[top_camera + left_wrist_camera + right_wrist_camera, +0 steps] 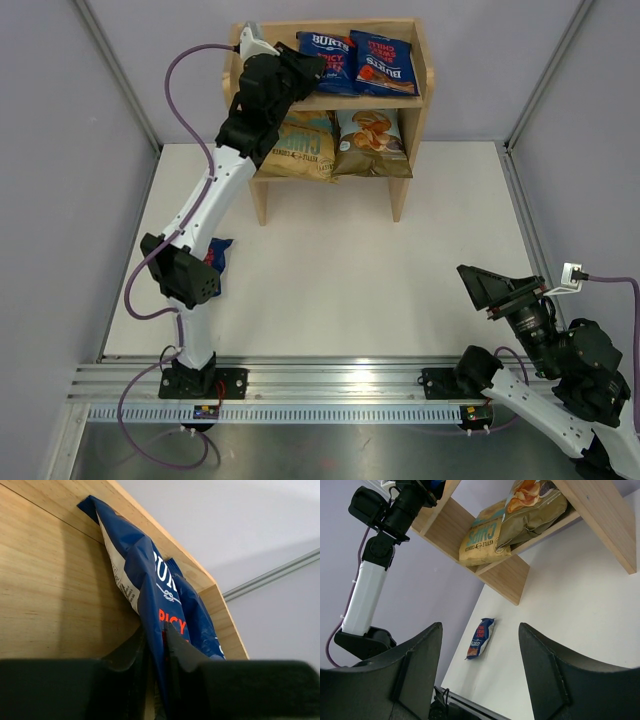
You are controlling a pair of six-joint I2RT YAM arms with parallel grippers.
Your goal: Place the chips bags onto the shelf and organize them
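Note:
My left gripper (300, 72) reaches into the top tier of the wooden shelf (413, 110). Its jaws stand narrow around the left edge of a dark-blue Burts chips bag (150, 570), which leans against the shelf floor (50, 580). A second blue Burts bag (197, 615) lies just beside it; both show on the top tier (386, 62). The tan-and-teal bag (302, 145) and the cassava chips bag (370, 140) stand on the lower tier. A third blue bag (481, 638) lies on the table near the left arm (220, 253). My right gripper (480, 626) hangs open and holds nothing.
The left arm's elbow (185, 275) stands close beside the loose blue bag. The right arm (540, 330) stays low at the near right corner. Grey walls close in the white table (400, 280) on three sides, with a metal rail (320, 385) along the near edge.

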